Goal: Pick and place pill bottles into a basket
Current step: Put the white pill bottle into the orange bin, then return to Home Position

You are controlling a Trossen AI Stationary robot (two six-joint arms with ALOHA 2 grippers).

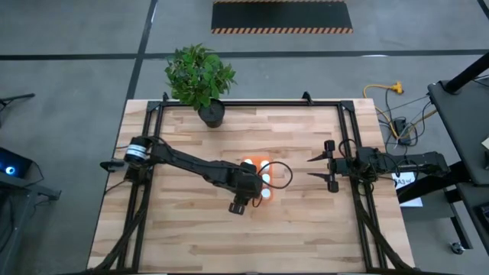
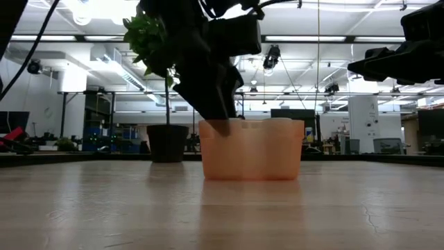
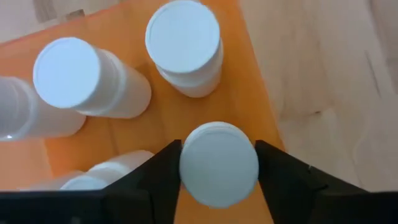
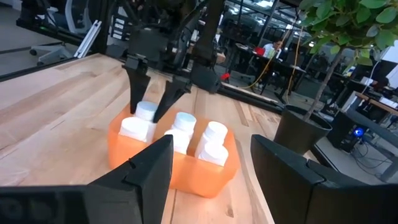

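The left gripper [image 3: 217,171] reached down into the basket [image 4: 180,168], its two dark fingers closed against the sides of a pill bottle [image 3: 218,163] whose round, smooth white cap sat between them. The bottle hung over the corner of the basket, close to the rim; whether its base touched the orange floor could not be told from the left wrist view. Beside it stood more pill bottles, plain white cylinders with flat caps: one upright bottle [image 3: 184,46] against the same wall, another [image 3: 81,78] further in, and parts of others at the frame's edge.

In the right wrist view the basket was a small bright orange rectangular tray of smooth, slightly translucent plastic with rounded corners, and the white bottles stood in it in two rows, their caps above the rim. It sat near the middle of the table [image 1: 191,237], a butcher-block top of pale wooden strips with a dark metal frame around it.

The right gripper [image 1: 319,168] waited to the right of the basket, well apart from it, with its fingers spread wide and nothing between them. A black plant pot [image 1: 212,114] with a leafy green plant stood at the far edge of the table.
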